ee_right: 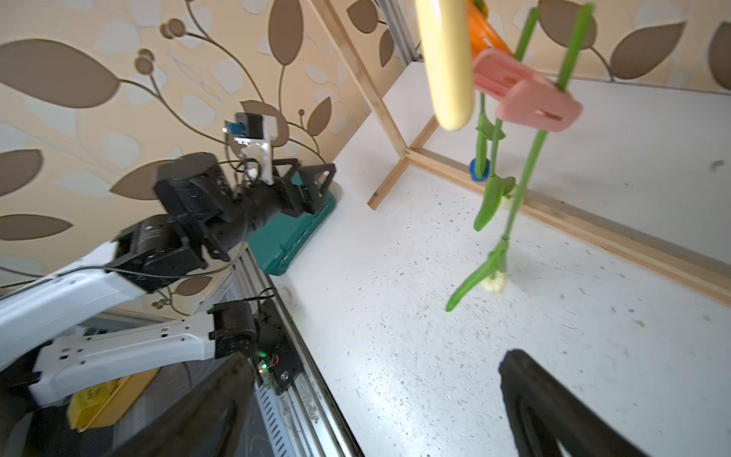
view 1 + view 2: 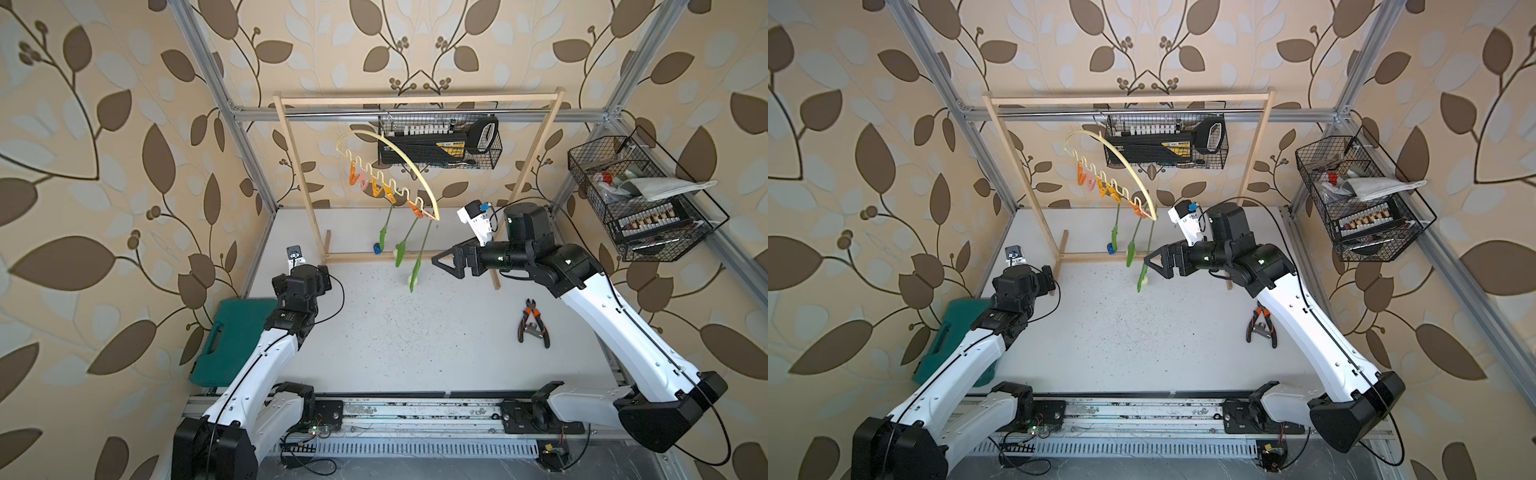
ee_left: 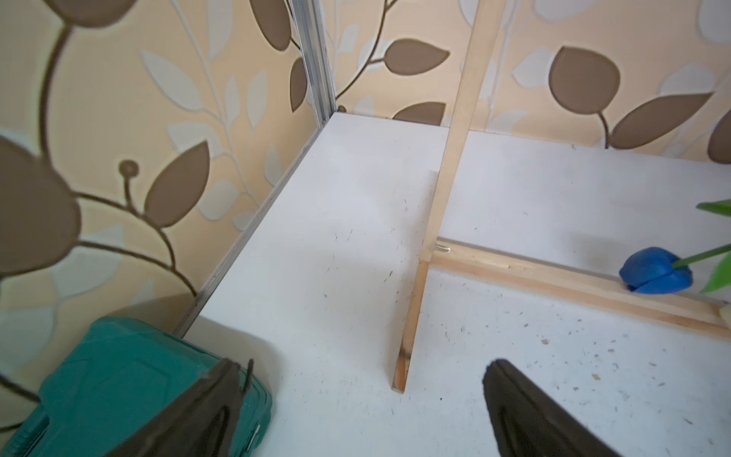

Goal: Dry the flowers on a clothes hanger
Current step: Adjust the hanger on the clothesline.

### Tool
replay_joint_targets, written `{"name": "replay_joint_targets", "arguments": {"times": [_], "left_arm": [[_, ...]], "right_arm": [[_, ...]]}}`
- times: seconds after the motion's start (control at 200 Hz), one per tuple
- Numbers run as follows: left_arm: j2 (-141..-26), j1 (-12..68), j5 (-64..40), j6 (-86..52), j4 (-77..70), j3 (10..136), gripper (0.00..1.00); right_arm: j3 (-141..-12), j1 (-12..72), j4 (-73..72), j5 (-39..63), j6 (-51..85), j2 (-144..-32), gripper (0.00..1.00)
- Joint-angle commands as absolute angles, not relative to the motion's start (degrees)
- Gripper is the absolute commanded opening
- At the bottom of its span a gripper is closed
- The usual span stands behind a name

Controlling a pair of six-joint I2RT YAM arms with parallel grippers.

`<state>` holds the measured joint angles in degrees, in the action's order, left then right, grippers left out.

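Right wrist view shows the right gripper (image 1: 377, 354) with its jaws spread wide and nothing between them, just right of the hanging flowers (image 1: 526, 174) without touching them. The clothes hanger (image 1: 447, 59) hangs inside the wooden rack (image 2: 415, 99) at the far side of the table (image 2: 395, 332), turned on a slant so that its right end comes nearer. All three stems are pinched in clips at that right end, heads down. A pink clip (image 1: 530, 95) grips the nearest stem, whose cream head (image 1: 494, 283) hangs low over the table. The blue head (image 3: 656, 275) is farthest left, by the rack's base bar. The left gripper (image 3: 368, 362) is also wide open and empty, at the left beside the rack's left foot, above a green case (image 2: 228, 345). Orange-handled pliers (image 2: 532, 324) lie at the near right.
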<state>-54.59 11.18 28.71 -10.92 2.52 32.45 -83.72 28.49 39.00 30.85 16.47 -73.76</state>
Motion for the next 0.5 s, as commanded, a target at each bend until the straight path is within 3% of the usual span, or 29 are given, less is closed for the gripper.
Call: {"name": "replay_joint_targets", "arguments": {"times": [0.0, 0.21, 0.315, 0.38, 0.495], "left_arm": [[-53.73, 10.29, 30.32, -9.40, -2.92, 32.37, 0.99], [-54.60, 10.02, 28.37, -9.58, -0.73, 35.20, 0.99], [-53.09, 10.03, 27.41, -9.74, -1.28, 34.89, 0.99], [-52.40, 10.02, 28.14, -8.92, -2.54, 33.85, 0.99], [-52.47, 10.06, 29.40, -7.87, -4.03, 32.30, 0.99]], "right_arm": [[-84.08, 29.98, 35.92, 40.79, 17.96, -75.97, 0.99], [-84.79, 33.66, 32.57, 47.65, 19.89, -79.69, 0.99], [-85.74, 33.62, 35.73, 44.66, 17.63, -79.30, 0.99], [-87.05, 33.57, 41.22, 37.99, 13.94, -78.40, 0.99], [-84.09, 33.55, 45.15, 10.26, 8.53, -74.58, 0.99]]}}
